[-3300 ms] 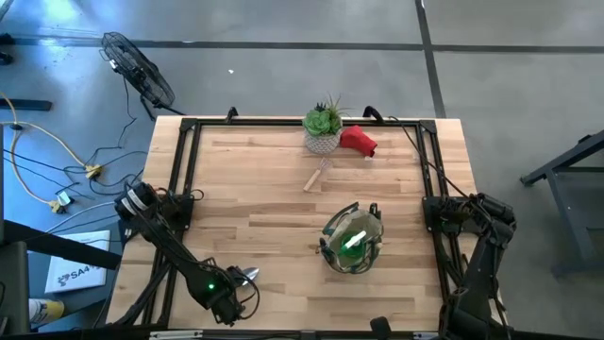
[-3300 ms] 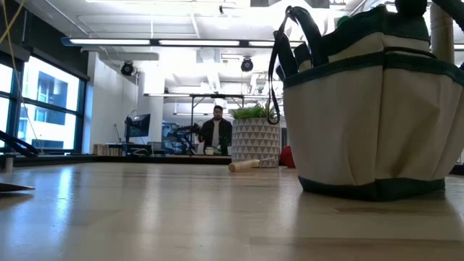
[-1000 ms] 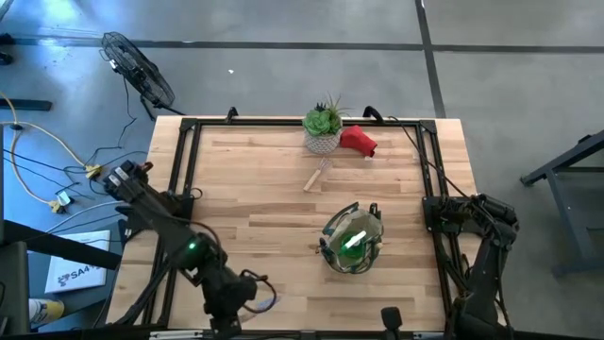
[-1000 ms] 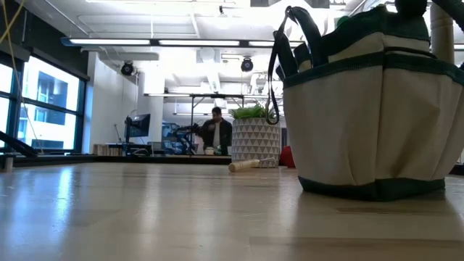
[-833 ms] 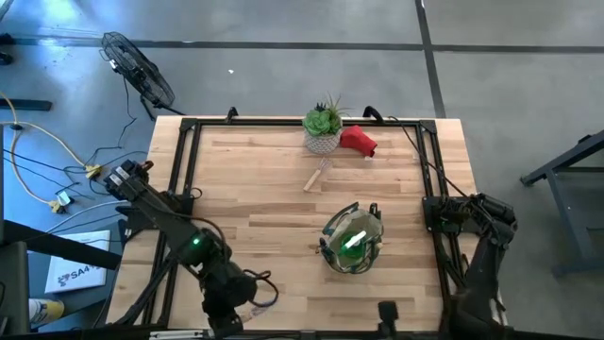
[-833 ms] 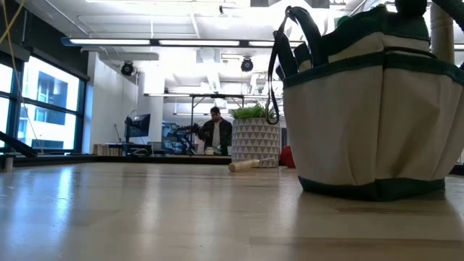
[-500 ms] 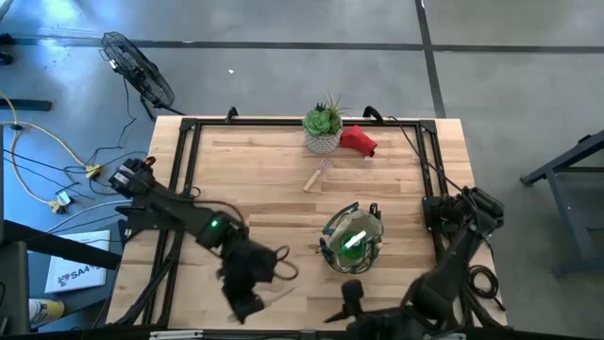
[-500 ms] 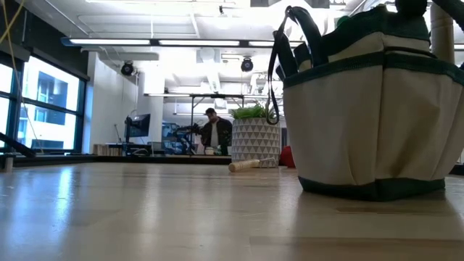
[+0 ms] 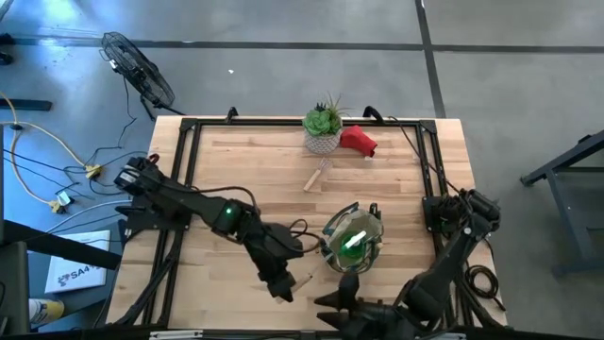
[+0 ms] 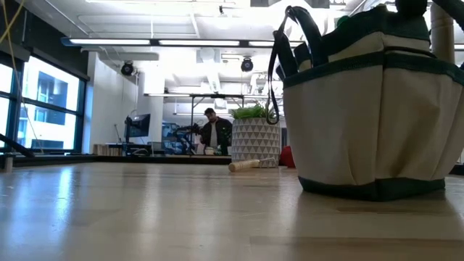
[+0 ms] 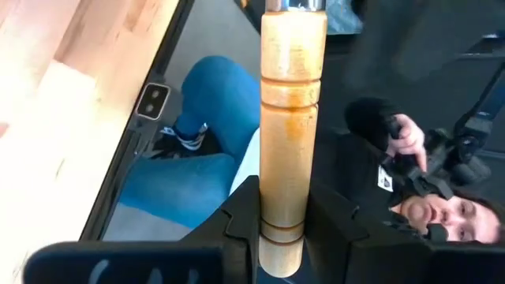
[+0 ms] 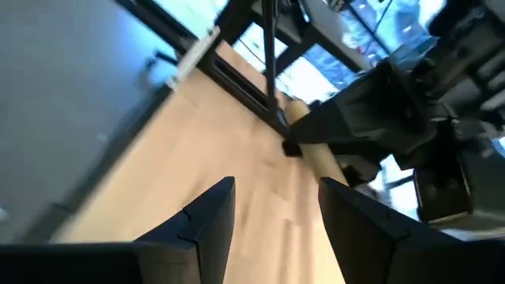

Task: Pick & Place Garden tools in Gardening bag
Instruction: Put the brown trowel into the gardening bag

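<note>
2 grippers near bag (image 9: 352, 240): left gripper (image 9: 283, 283) clamped on wooden-handled trowel (image 11: 289, 118); right gripper (image 9: 345, 291) fingers apart, empty.

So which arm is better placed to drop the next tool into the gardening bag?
Probably the left. Its end effector is shut on a wooden-handled tool and is close beside the gardening bag. The right end effector is open and holds nothing, near the table's front edge.

Tan bag (image 9: 352, 241) with dark-green rim — pale wooden handle (image 11: 292, 118), red item (image 9: 360, 141).
</note>
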Controlling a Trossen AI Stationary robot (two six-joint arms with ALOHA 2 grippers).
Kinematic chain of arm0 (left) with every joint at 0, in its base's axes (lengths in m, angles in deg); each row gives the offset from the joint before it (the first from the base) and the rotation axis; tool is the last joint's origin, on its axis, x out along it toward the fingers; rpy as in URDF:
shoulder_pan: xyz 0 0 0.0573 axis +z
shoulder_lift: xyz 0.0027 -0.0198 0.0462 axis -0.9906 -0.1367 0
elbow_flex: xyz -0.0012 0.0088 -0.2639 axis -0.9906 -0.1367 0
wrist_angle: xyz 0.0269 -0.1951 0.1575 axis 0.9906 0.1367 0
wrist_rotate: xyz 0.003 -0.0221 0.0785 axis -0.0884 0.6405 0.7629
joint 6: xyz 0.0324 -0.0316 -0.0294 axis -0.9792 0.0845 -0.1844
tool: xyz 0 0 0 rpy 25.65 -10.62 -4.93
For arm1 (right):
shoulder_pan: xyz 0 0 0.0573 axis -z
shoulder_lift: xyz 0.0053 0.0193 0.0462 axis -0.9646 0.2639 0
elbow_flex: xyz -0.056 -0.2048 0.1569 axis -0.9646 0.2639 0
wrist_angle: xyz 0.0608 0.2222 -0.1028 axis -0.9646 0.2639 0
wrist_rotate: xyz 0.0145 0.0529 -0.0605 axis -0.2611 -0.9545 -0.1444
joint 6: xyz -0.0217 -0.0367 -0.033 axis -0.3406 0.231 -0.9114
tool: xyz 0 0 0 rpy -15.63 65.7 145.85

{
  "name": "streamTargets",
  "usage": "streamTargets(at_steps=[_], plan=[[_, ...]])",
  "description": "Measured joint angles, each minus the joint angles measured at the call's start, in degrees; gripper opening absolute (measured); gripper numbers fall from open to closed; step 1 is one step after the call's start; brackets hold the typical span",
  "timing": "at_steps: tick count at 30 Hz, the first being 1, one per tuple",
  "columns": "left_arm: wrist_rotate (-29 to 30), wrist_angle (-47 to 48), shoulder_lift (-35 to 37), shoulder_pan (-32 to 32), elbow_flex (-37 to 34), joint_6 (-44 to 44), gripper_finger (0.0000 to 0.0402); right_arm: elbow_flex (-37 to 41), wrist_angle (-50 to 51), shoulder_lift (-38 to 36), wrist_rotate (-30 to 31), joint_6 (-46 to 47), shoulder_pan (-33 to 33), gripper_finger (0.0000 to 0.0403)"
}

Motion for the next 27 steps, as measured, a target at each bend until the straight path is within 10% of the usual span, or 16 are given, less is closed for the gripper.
streamTargets(at_steps=[11,27], plan=[[-3.8,-3.6,-3.1,0.0,0.2,0.6,0.0064,0.0,-12.7,7.5,20.8,-17.7,0.6,0.0176],[-3.1,-6.6,-3.2,0.0,0.1,-1.6,0.0064,0.0,-14.1,7.6,20.8,-18.5,-0.3,0.0176]])
